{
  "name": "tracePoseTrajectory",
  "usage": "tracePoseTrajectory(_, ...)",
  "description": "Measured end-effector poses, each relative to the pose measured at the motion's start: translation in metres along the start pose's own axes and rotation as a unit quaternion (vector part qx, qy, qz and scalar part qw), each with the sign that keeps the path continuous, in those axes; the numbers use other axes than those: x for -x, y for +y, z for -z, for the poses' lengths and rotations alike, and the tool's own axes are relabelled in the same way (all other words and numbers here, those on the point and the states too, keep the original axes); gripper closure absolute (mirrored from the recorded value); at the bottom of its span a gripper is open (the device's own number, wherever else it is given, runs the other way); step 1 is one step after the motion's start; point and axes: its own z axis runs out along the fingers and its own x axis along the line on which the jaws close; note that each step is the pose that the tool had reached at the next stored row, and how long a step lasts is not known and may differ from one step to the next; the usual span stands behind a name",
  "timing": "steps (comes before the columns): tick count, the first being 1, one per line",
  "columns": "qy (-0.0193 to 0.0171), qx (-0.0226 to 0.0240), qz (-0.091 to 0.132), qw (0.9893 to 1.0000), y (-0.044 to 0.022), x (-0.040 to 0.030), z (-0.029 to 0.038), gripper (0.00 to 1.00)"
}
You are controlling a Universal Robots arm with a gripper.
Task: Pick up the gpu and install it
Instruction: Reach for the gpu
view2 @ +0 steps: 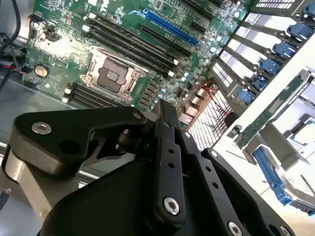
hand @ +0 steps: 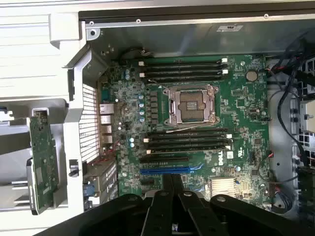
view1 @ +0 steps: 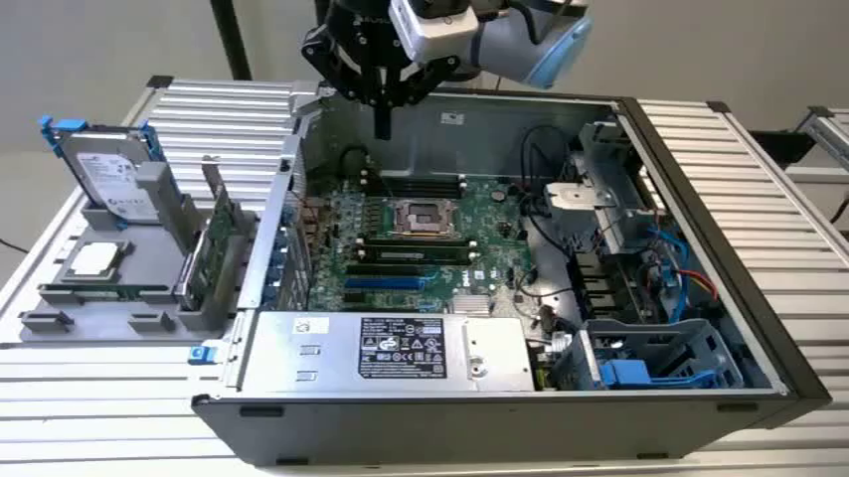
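The gpu (view1: 221, 248) stands on edge in a grey holder (view1: 99, 323) on the exterior view's left, outside the open computer case (view1: 743, 298). It appears as a green card (hand: 43, 162) in the first wrist view and as a green edge (view2: 270, 115) in the second wrist view. My gripper (view1: 382, 125) hangs above the open case, well apart from the gpu. Its black fingers come together, shut on nothing, in both wrist views (hand: 172, 181) (view2: 165, 105). Below lies the green motherboard (view1: 412, 248) with a blue slot (hand: 170, 170).
A silver hard drive with a blue frame (view1: 113, 174), a processor chip (view1: 93, 260) and a memory stick (view1: 119, 291) also sit in the holder. Inside the case are a power supply (view1: 385, 348), loose cables (view1: 663, 268) and a blue-clipped drive cage (view1: 650, 363).
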Motion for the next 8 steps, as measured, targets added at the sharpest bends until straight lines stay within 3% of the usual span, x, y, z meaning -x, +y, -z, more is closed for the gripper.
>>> tracePoseTrajectory(8, 0.0000, 0.0000, 0.000, 1.0000, -0.0001, -0.0011, 0.0001, 1.00)
